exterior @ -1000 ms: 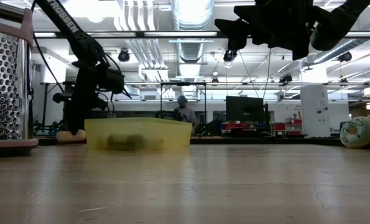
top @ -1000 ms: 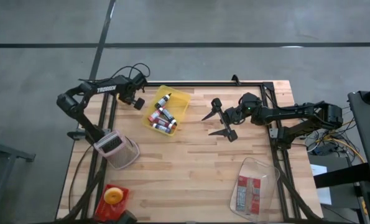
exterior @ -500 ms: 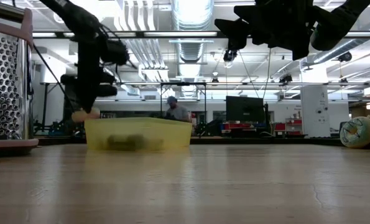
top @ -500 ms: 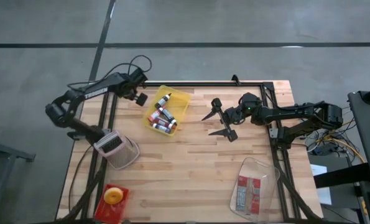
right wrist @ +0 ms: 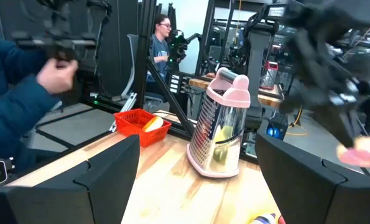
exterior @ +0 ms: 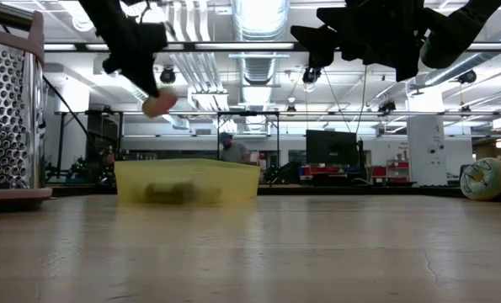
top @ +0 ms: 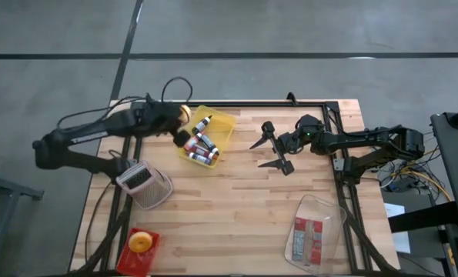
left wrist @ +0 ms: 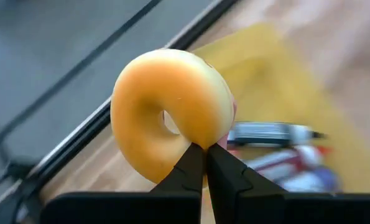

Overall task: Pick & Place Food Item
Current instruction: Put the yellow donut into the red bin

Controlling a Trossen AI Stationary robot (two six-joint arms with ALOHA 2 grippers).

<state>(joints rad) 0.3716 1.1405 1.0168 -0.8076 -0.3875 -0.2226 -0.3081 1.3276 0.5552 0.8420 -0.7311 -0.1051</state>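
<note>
A yellow-glazed donut (left wrist: 169, 118) with a pink side is in my left gripper (left wrist: 204, 155), which is shut on it. In the high view the donut (top: 185, 115) hangs over the far left corner of the yellow bin (top: 207, 138), which holds several tubes. In the low view the donut (exterior: 159, 103) is well above the bin (exterior: 187, 180). My right gripper (top: 258, 154) hangs open and level over the middle of the table, to the right of the bin, with nothing between its fingers. My left gripper pinches the donut's ring at its near rim (left wrist: 200, 142) between its two fingertips. The fingers slant down from the table's left side. The donut stands on edge beyond the fingertips with its hole showing, lifted clear of the table and the bin.
A metal grater with a pink top (top: 144, 183) stands near the left edge. A red basket (top: 142, 245) with an orange item is at the near left corner. A clear container (top: 315, 231) lies at the near right. People show in the room beyond the table.
My left gripper has risen from near table height at the far left and swung toward the yellow bin, tipping up from nearly straight down to a slant, still shut on the donut. The donut is now lifted high above the bin's far left corner.
</note>
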